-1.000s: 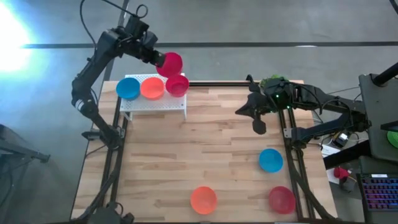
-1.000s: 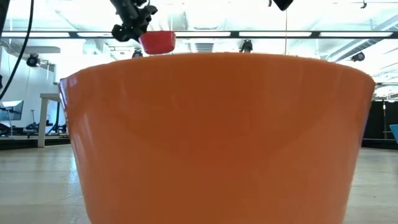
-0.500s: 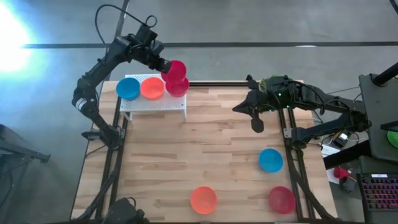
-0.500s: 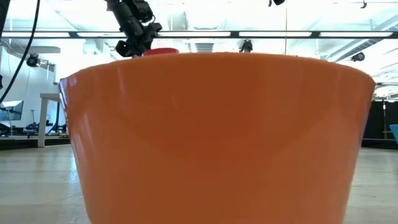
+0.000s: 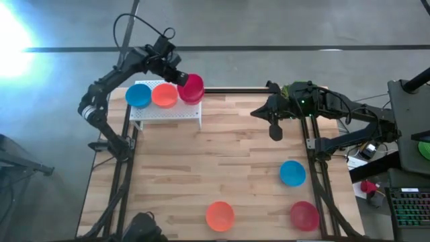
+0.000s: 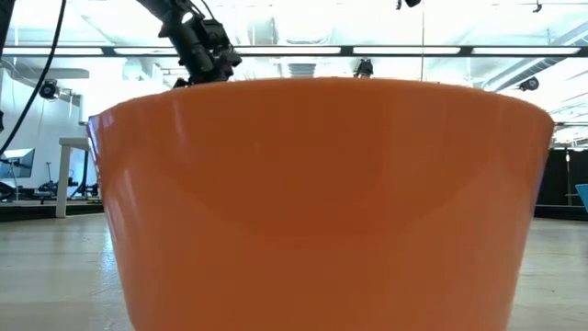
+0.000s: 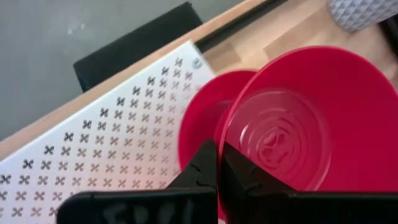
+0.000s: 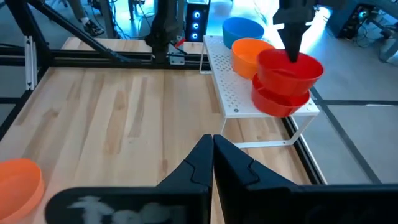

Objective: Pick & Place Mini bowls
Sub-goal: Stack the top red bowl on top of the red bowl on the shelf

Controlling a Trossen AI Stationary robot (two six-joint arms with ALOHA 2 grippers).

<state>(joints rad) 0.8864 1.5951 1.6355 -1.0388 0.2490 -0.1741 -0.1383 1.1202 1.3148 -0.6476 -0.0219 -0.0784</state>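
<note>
Left hand (image 5: 179, 77) pinching red mini bowl (image 5: 193, 85) over another red bowl (image 8: 281, 101), right hand (image 5: 275, 133) clenched, no readable labels.

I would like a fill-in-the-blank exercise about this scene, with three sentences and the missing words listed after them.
1. The left gripper holds a ____ bowl by its rim, above another bowl of the same colour on the white rack.
2. Counting every bowl, the one being held included, the rack area has ____ bowls.
3. Of the three bowls lying on the wooden table, the blue bowl lies nearest to the ____ gripper.

Missing words: red; four; right
</note>
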